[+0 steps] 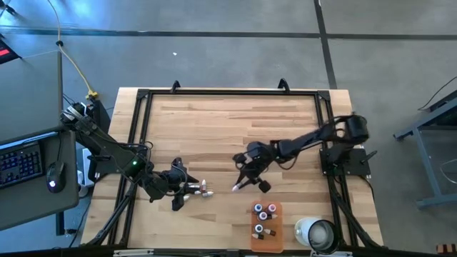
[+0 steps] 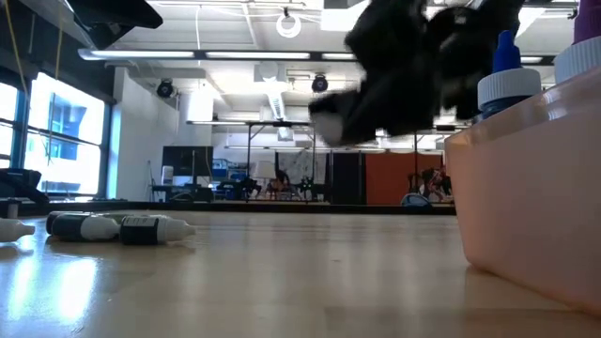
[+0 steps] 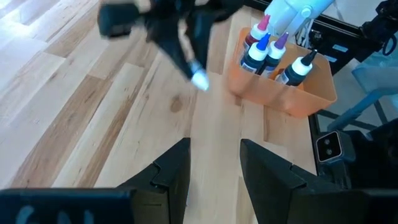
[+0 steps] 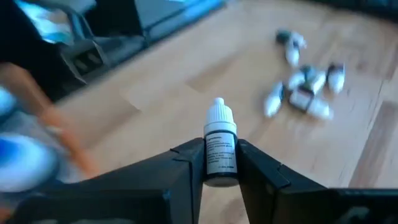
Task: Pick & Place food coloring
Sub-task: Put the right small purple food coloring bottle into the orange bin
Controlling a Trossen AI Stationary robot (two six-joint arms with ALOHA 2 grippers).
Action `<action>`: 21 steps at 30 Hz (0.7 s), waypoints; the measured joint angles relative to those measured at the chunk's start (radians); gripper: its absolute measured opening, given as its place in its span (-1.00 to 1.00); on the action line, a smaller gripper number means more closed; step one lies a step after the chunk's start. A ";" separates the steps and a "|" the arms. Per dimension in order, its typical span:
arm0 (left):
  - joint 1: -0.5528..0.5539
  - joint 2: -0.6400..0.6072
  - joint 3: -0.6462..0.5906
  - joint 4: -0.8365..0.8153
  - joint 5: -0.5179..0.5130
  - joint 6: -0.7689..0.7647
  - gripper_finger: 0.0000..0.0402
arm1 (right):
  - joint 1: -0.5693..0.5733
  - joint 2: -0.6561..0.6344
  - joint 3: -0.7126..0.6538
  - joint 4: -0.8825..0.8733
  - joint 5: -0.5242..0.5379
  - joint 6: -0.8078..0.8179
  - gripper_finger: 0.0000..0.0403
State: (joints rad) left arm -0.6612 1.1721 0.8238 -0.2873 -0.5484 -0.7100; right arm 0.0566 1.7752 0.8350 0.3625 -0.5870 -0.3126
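From above, the right gripper (image 1: pixel 245 180) hangs mid-table with a white-capped bottle (image 1: pixel 235 187), the orange tray (image 1: pixel 277 208) nearby; the left gripper (image 1: pixel 187 190) waits by the loose bottles (image 1: pixel 204 190). Its wrist view shows its fingers (image 3: pixel 171 174) apart and empty. The right wrist view shows the bottle (image 4: pixel 220 148) clamped at a tilt between the fingers (image 4: pixel 186 162). Turn it upright and lower it into a free tray gap before letting go.

The left gripper (image 3: pixel 214 171) is being held with its fingers apart and nothing between them, above bare wooden table (image 3: pixel 93 118). Beyond, a white-capped bottle (image 3: pixel 199 79) is being carried by the right gripper (image 3: pixel 194 71). Four bottles (image 3: pixel 273 53) are being kept upright in an orange tray (image 3: pixel 298 96).
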 joint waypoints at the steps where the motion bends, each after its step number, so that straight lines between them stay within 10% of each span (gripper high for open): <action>1: 0.000 0.000 0.000 0.000 0.000 0.004 -0.32 | 0.004 -0.041 0.001 -0.031 -0.013 0.001 -0.63; 10: 0.000 0.000 0.000 0.000 -0.017 0.006 -0.32 | 0.156 -0.354 0.003 -0.366 -0.021 0.051 -0.56; 21: 0.000 0.000 0.000 0.001 -0.019 0.006 -0.32 | 0.397 -0.320 -0.002 -0.642 0.166 0.045 -0.60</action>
State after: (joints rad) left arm -0.6610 1.1721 0.8238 -0.2863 -0.5674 -0.7040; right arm 0.4534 1.4550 0.8333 -0.2799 -0.4210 -0.2672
